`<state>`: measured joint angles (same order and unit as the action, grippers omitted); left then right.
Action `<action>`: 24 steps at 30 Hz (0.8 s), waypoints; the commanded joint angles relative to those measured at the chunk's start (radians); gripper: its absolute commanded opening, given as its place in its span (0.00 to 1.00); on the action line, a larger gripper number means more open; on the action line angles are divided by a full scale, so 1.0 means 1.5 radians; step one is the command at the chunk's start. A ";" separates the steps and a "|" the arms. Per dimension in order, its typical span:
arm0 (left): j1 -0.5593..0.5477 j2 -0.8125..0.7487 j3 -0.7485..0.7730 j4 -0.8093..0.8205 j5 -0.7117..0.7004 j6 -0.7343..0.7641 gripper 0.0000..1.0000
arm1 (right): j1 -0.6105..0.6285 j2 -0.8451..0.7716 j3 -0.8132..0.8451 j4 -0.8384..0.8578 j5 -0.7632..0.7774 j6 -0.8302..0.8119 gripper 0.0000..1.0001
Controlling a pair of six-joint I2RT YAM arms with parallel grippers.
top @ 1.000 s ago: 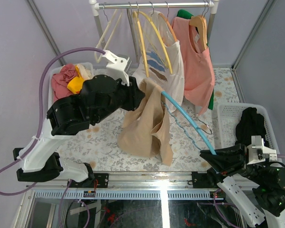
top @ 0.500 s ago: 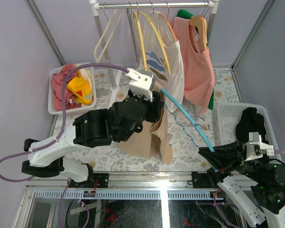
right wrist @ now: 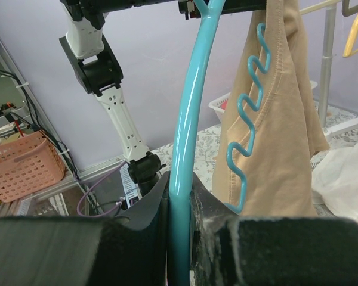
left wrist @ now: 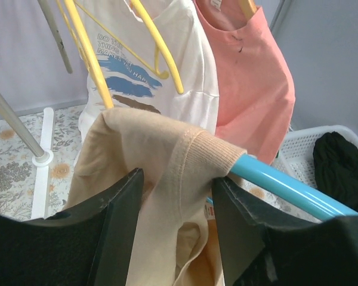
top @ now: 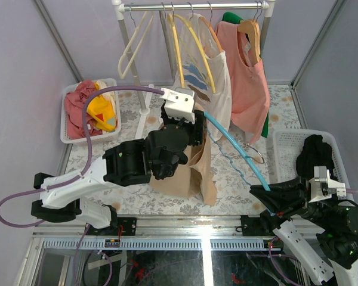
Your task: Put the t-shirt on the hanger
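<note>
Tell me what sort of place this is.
Probably a robot lab cell dressed as a laundry corner: a clothes rail hung with shirts, white laundry baskets, and plain partition walls around a floral-covered table.

Bright, even, diffuse light fills all three views, and shadows on the bench (top: 227, 193) are faint. From above, a white glare streak (top: 206, 256) cuts the shiny near edge. The rack (top: 191, 7) posts and wall edges lean, as through a wide lens. In the left wrist view the left jaws are dark and soft, close to the lens, while the shirt (left wrist: 167, 155) is sharp. In the right wrist view the right jaws are a near-black blur, and a pale sheen runs along the hanger (right wrist: 184, 119).
</note>
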<state>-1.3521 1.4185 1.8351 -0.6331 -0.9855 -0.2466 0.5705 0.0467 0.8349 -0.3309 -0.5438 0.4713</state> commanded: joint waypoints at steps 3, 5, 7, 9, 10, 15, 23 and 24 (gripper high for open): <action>-0.003 0.012 0.008 0.104 -0.047 0.050 0.26 | 0.003 0.001 0.040 0.093 -0.007 -0.010 0.00; -0.006 0.012 0.013 0.103 -0.045 0.051 0.20 | 0.003 0.000 0.038 0.090 -0.004 -0.010 0.00; -0.018 0.010 0.018 0.103 -0.052 0.058 0.15 | 0.003 0.000 0.036 0.088 -0.003 -0.010 0.00; -0.032 0.013 0.027 0.102 -0.061 0.068 0.14 | 0.003 -0.001 0.034 0.087 -0.003 -0.011 0.00; -0.041 0.017 0.037 0.099 -0.065 0.073 0.14 | 0.003 -0.001 0.031 0.087 -0.002 -0.011 0.00; -0.087 0.053 0.090 0.098 -0.094 0.118 0.12 | 0.003 0.001 0.018 0.101 -0.004 -0.004 0.00; -0.144 0.127 0.222 0.057 -0.083 0.164 0.12 | 0.003 0.019 0.014 0.104 -0.013 0.000 0.00; -0.150 0.139 0.241 0.048 -0.075 0.164 0.12 | 0.003 0.023 0.014 0.108 -0.015 0.002 0.00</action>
<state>-1.5333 1.5787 2.0892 -0.5716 -1.1278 -0.0399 0.5705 0.0467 0.8406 -0.2745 -0.5667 0.4713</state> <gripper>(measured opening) 0.120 0.182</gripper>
